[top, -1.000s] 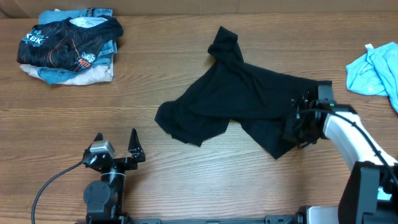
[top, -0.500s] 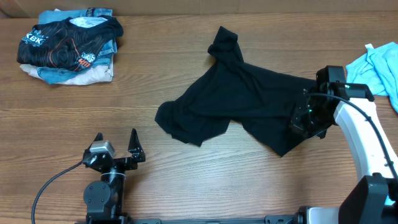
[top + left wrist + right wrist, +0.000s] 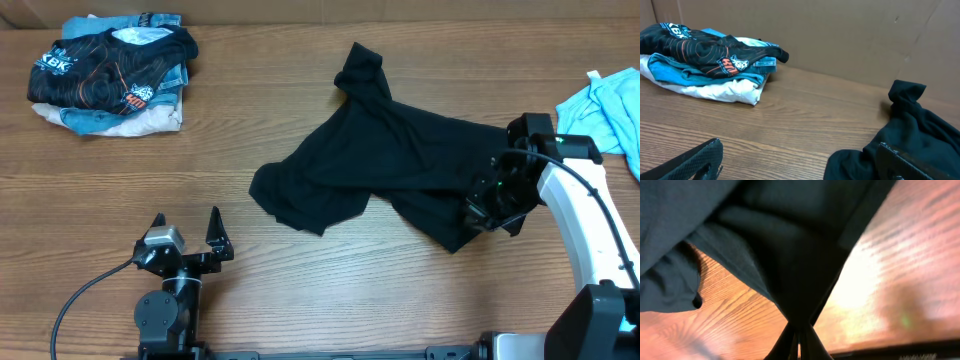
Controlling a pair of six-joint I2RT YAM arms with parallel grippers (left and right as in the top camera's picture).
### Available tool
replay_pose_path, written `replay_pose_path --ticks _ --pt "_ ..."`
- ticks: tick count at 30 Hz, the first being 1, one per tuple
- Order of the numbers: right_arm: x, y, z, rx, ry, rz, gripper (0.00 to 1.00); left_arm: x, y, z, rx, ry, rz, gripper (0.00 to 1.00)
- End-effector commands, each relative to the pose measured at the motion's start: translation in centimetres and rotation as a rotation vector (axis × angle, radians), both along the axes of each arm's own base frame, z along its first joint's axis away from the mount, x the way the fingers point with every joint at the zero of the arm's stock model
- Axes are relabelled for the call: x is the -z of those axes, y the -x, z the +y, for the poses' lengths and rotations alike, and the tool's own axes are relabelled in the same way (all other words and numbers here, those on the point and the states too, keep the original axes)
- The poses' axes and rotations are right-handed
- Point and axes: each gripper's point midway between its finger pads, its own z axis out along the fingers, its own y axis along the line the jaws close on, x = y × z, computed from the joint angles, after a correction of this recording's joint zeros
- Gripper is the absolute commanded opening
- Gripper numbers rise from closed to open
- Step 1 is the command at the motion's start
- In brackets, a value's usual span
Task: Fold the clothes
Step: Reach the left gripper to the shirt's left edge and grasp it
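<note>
The plain black T-shirt (image 3: 390, 160) lies crumpled across the middle of the wooden table, one sleeve reaching to the back. It also shows at the right in the left wrist view (image 3: 910, 135). My right gripper (image 3: 487, 207) is shut on the shirt's right edge and holds that fabric a little off the table; in the right wrist view the cloth (image 3: 790, 255) hangs from the pinched jaws (image 3: 799, 342). My left gripper (image 3: 187, 225) is open and empty near the front left, apart from the shirt.
A pile of folded clothes (image 3: 110, 75), topped by a black shirt with orange-and-white print, sits at the back left. It also shows in the left wrist view (image 3: 710, 62). A light blue garment (image 3: 605, 115) lies at the right edge.
My right gripper, shut on the shirt's right edge, rose and shifted slightly right, then settled; the fabric there lifted with it. The left arm has not moved.
</note>
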Motion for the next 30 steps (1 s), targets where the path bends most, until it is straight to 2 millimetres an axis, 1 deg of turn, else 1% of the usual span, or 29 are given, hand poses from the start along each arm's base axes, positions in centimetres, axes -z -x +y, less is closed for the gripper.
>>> replay_pose_path --ticks 1,4,7,10,11,12,14,16,18,21,24,26,28,30 --pt "-1.2 -0.5 0.2 0.074 -0.011 -0.021 0.04 -0.1 0.0 0.3 -0.016 -0.008 -0.008 1.0" --pt "-1.2 -0.7 0.2 0.074 -0.01 -0.028 0.04 -0.1 0.0 0.3 -0.016 -0.008 -0.008 1.0" --pt "-1.2 -0.7 0.2 0.074 -0.01 -0.029 0.04 -0.5 0.0 0.2 -0.012 0.045 -0.027 1.0" --pt "-1.2 -0.7 0.2 0.074 -0.01 -0.028 0.04 -1.5 -0.1 -0.2 0.009 0.127 -0.07 1.0" --pt "-1.2 -0.7 0.2 0.074 -0.01 -0.028 0.04 -2.0 -0.1 -0.7 0.036 0.163 -0.089 1.0" --pt "-1.2 -0.7 0.2 0.074 -0.01 -0.029 0.04 -2.8 0.0 -1.6 0.091 0.181 -0.114 1.0" --pt "-1.2 -0.9 0.1 0.074 -0.009 -0.036 0.04 -4.9 0.5 -4.1 0.249 0.168 -0.189 1.0" --pt "-1.1 -1.1 0.1 0.073 -0.009 -0.044 0.04 -6.9 1.3 -5.8 0.358 0.143 -0.265 1.0" --pt "-1.1 -1.3 0.1 0.074 -0.009 -0.052 0.04 -8.7 2.1 -6.7 0.413 0.127 -0.312 1.0" --pt "-1.1 -1.5 0.1 0.074 -0.009 -0.062 0.04 -10.9 2.8 -6.7 0.414 0.099 -0.319 1.0" --pt "-1.1 -1.8 0.1 0.074 -0.008 -0.072 0.04 -13.4 3.6 -6.7 0.404 0.012 -0.286 1.0" --pt "-1.1 -1.9 0.1 0.074 -0.008 -0.077 0.04 -14.7 3.6 -6.3 0.373 -0.015 -0.235 1.0" --pt "-1.1 -1.9 0.1 0.079 -0.008 -0.078 0.04 -14.9 3.1 -5.4 0.318 0.01 -0.107 1.0" --pt "-1.1 -1.9 0.1 0.098 -0.008 -0.072 0.04 -14.4 2.7 -5.3 0.313 0.01 0.056 1.0"
